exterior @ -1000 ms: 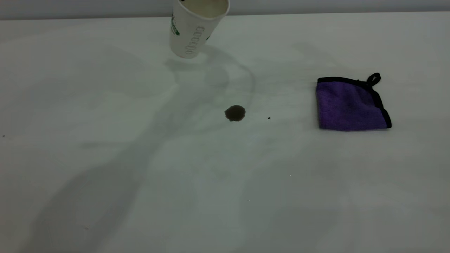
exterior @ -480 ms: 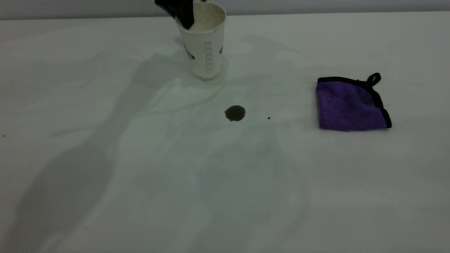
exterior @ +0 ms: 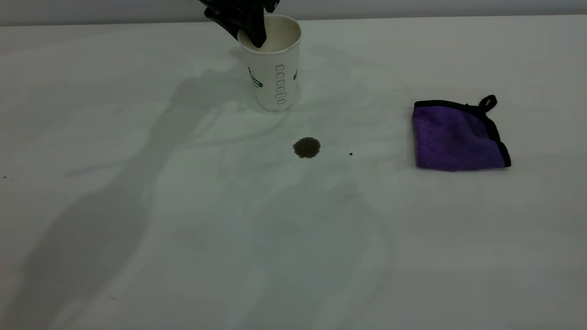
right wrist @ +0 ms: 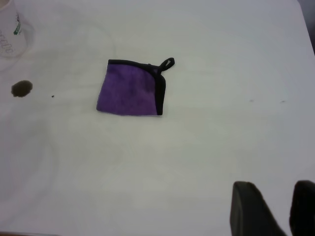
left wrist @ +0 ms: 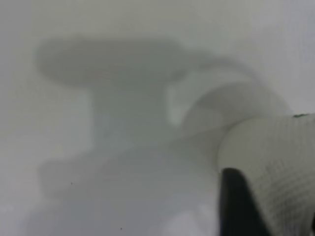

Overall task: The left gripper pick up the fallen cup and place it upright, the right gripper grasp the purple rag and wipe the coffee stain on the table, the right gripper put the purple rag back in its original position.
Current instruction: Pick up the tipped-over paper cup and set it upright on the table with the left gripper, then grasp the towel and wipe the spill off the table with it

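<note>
The white ribbed cup (exterior: 275, 68) stands upright at the far middle of the table (exterior: 137, 229), its base on or just above the surface. My left gripper (exterior: 252, 30) is opening at its rim from above, one black finger (left wrist: 236, 206) against the ribbed wall (left wrist: 275, 157). The coffee stain (exterior: 306, 147) lies just in front of the cup. The purple rag (exterior: 458, 137) lies flat at the right, loop at its far corner. My right gripper (right wrist: 285, 209) is out of the exterior view; it hovers open and empty, well clear of the rag (right wrist: 130, 91).
A tiny black speck (exterior: 351, 154) lies just right of the stain. The right wrist view also shows the stain (right wrist: 21, 88) and the cup's base (right wrist: 7, 34) at its edge. The table's far edge runs just behind the cup.
The left gripper has brought the cup down from a tilted, raised position and moved it slightly right and nearer; it is now upright. Stain and rag have not moved.
</note>
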Robot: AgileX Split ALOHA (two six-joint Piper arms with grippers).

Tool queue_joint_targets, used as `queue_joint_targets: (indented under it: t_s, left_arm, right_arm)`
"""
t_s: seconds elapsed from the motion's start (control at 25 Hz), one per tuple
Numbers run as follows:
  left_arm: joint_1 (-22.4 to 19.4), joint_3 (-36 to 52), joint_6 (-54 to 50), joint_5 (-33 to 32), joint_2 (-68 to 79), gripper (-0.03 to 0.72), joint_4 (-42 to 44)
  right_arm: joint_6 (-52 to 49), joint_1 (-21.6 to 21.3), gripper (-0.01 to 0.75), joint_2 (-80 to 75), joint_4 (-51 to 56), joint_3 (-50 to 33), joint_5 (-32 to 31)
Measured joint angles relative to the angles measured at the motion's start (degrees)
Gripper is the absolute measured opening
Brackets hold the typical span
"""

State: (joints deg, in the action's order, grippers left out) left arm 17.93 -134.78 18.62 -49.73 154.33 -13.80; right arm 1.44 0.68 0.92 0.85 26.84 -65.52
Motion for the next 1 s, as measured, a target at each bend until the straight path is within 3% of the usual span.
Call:
queue_joint_targets:
  t_s: [0.08, 0.2, 0.4, 0.6, 1.0]
  left_arm:
    - [0.00, 0.00, 0.58, 0.00, -0.44, 0.631, -0.07]
    - [0.00, 0.00, 3.84, -1.35, -2.78, 0.702, -1.76]
    - [0.00, 0.00, 7.94, -6.49, -12.14, 0.689, -4.86]
    - [-1.23, 0.00, 8.02, -17.04, -22.40, 0.642, -5.33]
    - [-3.81, 0.85, 3.23, -17.23, -38.18, 0.504, -4.25]
  right_arm:
    - [0.00, 0.00, 0.238, 0.00, 0.00, 0.00, 0.00]
    - [0.00, 0.00, 0.238, 0.00, 0.00, 0.00, 0.00]
    - [0.00, 0.00, 0.238, 0.00, 0.00, 0.00, 0.00]
    - [0.00, 0.00, 0.238, 0.00, 0.00, 0.00, 0.00]
    - [0.00, 0.00, 0.238, 0.00, 0.00, 0.00, 0.00]
